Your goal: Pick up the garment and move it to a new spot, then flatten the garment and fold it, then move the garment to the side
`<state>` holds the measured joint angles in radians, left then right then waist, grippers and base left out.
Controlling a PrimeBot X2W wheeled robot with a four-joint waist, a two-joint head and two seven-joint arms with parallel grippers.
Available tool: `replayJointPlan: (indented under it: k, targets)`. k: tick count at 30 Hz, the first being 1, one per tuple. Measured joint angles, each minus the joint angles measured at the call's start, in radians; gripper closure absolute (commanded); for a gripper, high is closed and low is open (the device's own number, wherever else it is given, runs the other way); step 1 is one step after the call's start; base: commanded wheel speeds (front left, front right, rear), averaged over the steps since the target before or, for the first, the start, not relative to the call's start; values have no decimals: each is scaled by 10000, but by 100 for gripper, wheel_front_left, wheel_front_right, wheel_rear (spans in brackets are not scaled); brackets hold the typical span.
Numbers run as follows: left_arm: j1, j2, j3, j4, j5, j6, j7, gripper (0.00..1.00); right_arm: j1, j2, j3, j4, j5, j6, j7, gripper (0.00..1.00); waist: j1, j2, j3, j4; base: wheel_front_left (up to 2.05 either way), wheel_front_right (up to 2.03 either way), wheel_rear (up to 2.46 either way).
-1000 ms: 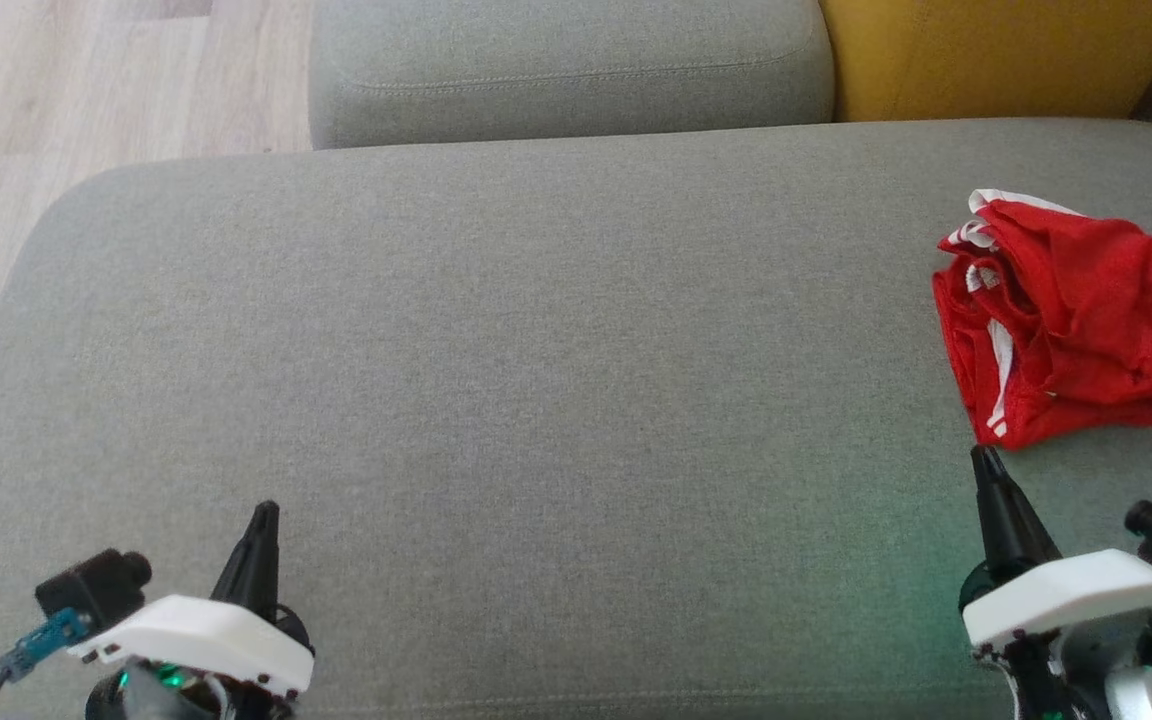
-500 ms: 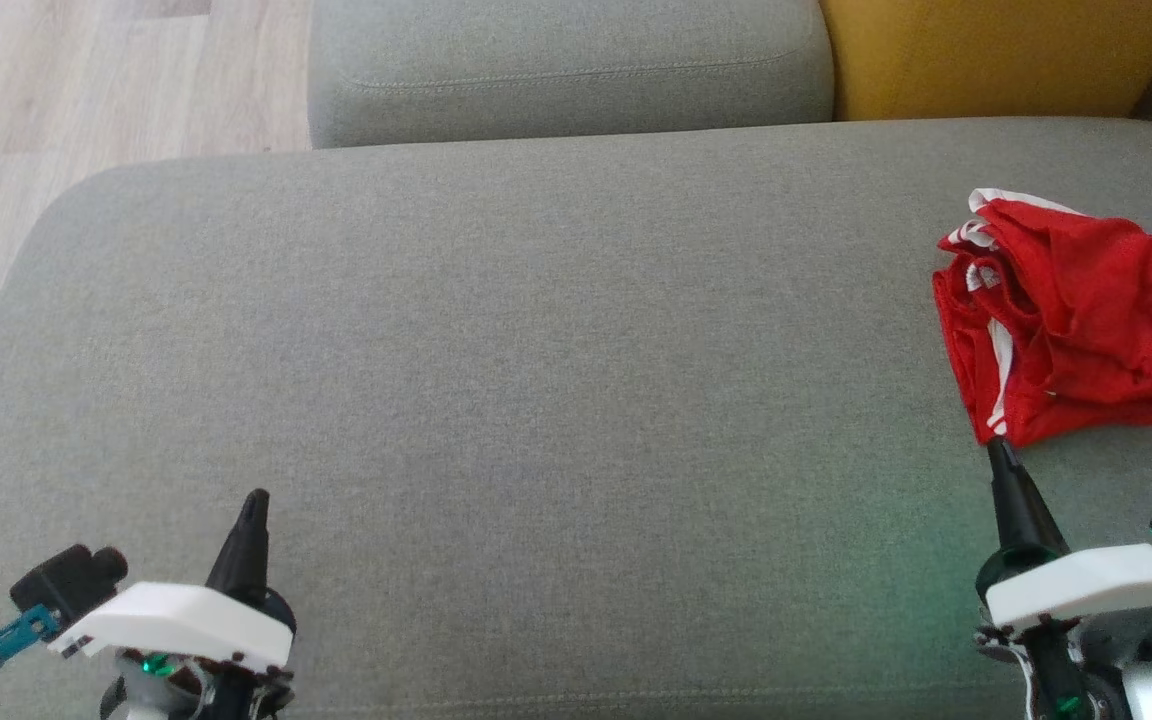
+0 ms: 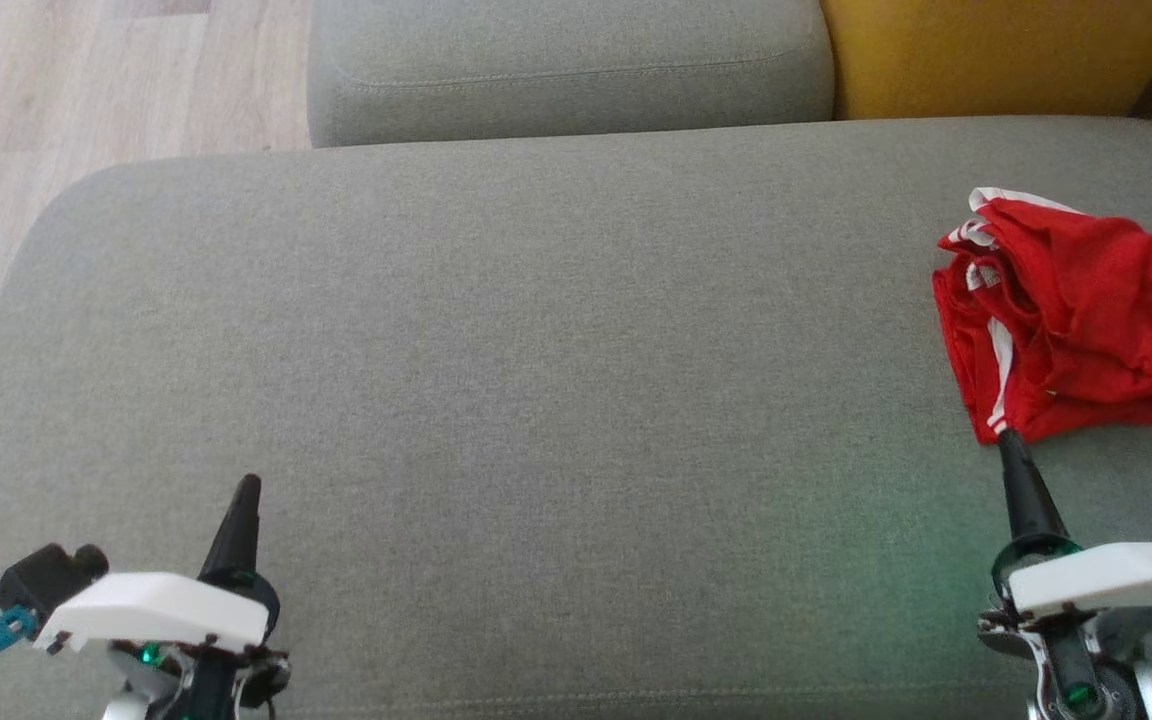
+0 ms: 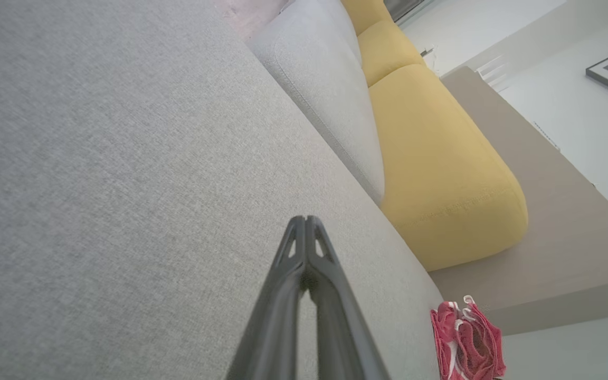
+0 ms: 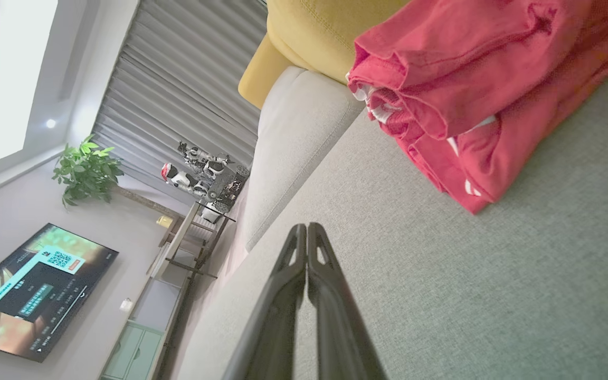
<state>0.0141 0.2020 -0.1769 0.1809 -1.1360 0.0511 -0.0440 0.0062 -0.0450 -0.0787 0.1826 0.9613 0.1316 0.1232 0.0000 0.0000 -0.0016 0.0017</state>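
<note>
Crumpled red garment (image 3: 1076, 320) lies at the seat's (image 3: 536, 350) far right edge. The right gripper (image 3: 1009, 442) hovers just beside its near corner, fingers pressed together (nothing pinched). The left gripper (image 3: 248, 487), likewise closed and empty, sits well apart at lower left.

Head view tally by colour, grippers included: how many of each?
Red: 1, garment
Grey: 2, seat cushion, back cushion
Yellow: 1, yellow cushion
Grippers: 2, left gripper, right gripper
Total: 6
</note>
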Motion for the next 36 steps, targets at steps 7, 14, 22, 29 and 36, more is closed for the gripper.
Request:
replayJointPlan:
  k: [7, 14, 22, 29, 36]
  targets:
    - [-3, -190, 309, 153, -654, -265, 174, 100, -19, 2, -73, 144, 840, 0, 0, 100, 0, 0, 7, -3, 0, 0, 0]
    - [-103, -401, 621, 242, -1285, -487, 353, 100, -194, 2, -161, 253, 1685, 0, -10, 100, 0, 0, 13, -5, 0, 0, 0]
    - [-206, -568, 938, 387, -1948, -702, 531, 100, -194, 2, -236, 378, 2562, 0, -12, 100, 0, 0, 19, -7, 0, 0, 0]
    - [-232, -780, 1248, 518, -2592, -959, 738, 100, -256, 2, -293, 512, 3400, -2, -12, 100, 0, 0, 26, -9, 0, 0, 0]
    - [-423, -957, 1576, 594, -3233, -1143, 922, 100, -417, 2, -341, 608, 4251, -2, -13, 100, 0, 0, 32, -12, 0, 0, 0]
